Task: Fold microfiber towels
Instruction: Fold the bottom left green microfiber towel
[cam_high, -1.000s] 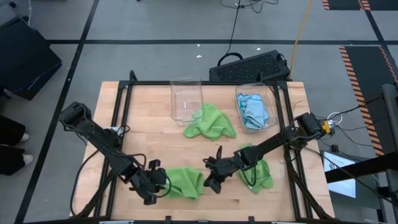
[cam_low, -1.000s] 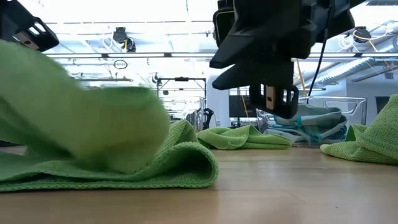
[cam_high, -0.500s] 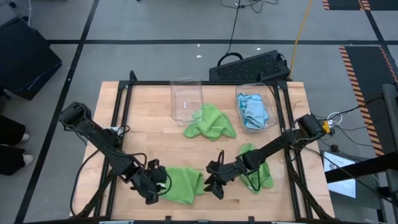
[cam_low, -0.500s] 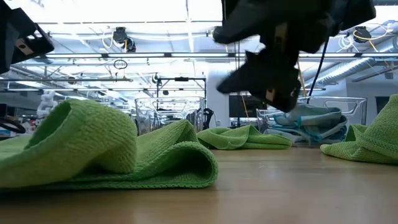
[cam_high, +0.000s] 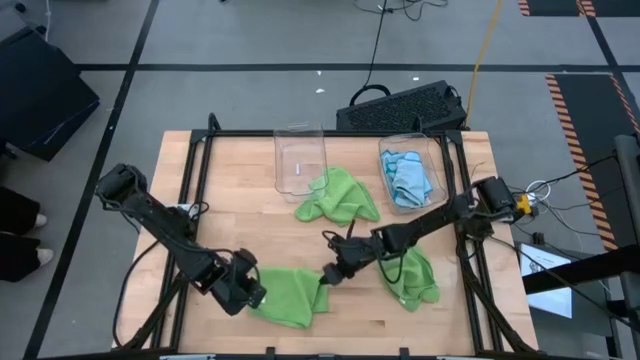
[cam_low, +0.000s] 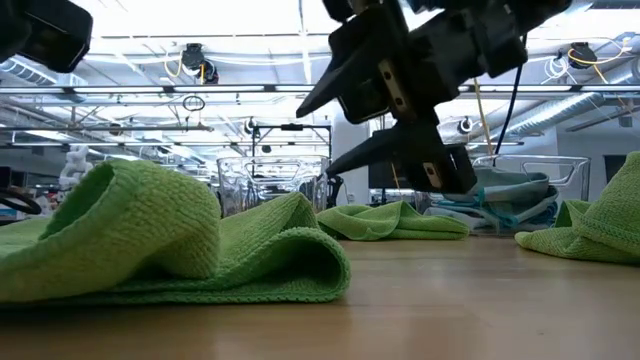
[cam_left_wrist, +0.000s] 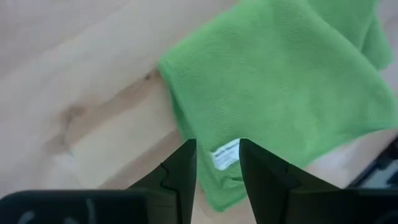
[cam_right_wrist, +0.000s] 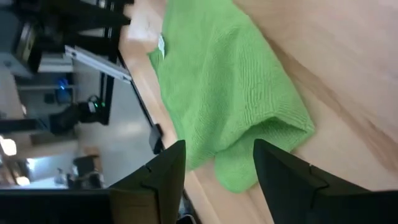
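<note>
We see the lime green towel (cam_high: 291, 295) lying folded over near the table's (cam_high: 240, 190) front edge, between our grippers. The left gripper (cam_left_wrist: 216, 163) hovers over its white label, fingers apart and empty; the right gripper (cam_right_wrist: 217, 162) hangs above its other end, also apart. The cloth looks light, soft and floppy, so we judge a pinch at a corner or hem best.
</note>
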